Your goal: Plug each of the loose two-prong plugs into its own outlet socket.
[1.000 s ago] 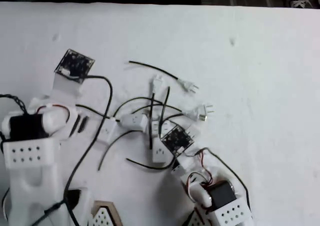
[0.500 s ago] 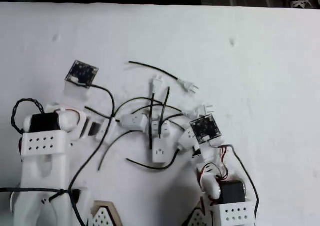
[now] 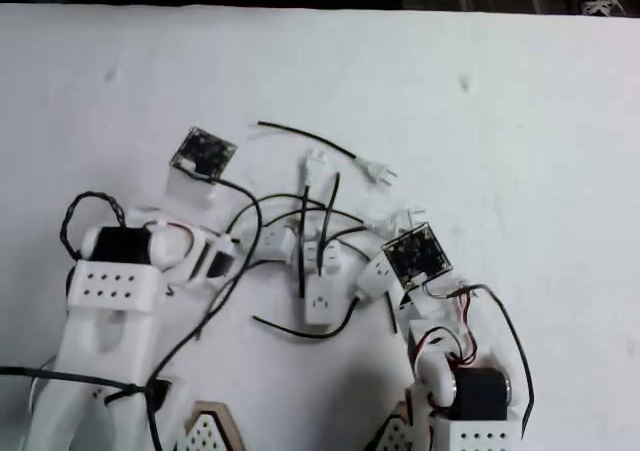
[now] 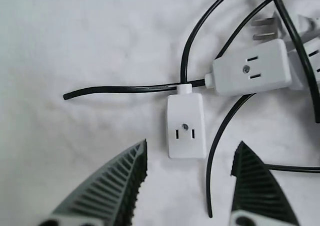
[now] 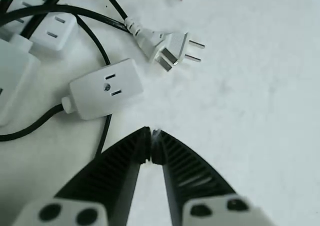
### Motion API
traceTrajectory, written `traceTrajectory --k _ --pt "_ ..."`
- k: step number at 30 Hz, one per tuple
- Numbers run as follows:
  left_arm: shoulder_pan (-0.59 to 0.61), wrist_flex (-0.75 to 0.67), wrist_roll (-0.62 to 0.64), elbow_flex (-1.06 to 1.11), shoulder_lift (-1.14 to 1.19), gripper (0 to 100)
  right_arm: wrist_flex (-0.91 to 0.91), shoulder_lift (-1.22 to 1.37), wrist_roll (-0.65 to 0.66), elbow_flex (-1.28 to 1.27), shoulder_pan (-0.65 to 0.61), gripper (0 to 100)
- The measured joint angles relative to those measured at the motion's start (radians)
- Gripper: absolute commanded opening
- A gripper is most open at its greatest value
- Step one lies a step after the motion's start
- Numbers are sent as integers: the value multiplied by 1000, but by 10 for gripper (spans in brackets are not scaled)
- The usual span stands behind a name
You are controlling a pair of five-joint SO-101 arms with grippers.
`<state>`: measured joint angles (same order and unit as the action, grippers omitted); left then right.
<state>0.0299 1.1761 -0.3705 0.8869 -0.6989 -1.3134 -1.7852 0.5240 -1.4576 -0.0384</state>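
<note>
Beside the socket (image 5: pixel 106 88), the plug (image 5: pixel 162 45) points its prongs away.

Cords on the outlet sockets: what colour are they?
Black. The cords show best in the left wrist view, against the white sockets.

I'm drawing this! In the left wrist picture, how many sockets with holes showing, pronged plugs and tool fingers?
Sockets with holes showing: 3
Pronged plugs: 1
Tool fingers: 2
Total: 6
A white piece at the edge is partly cut off but counted.
</note>
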Motion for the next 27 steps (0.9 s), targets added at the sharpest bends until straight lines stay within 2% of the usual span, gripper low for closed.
traceTrajectory --k 9,18,22,27 --pt "-8 -20 35 0 63 276 0 26 0 0 0 18" --pt "-8 -31 28 -157 482 274 66 273 -2 0 3 18" --pt "-3 -41 -18 -233 651 234 75 319 -2 0 5 18" --pt "95 -66 -84 -313 709 229 101 321 -2 -12 9 18"
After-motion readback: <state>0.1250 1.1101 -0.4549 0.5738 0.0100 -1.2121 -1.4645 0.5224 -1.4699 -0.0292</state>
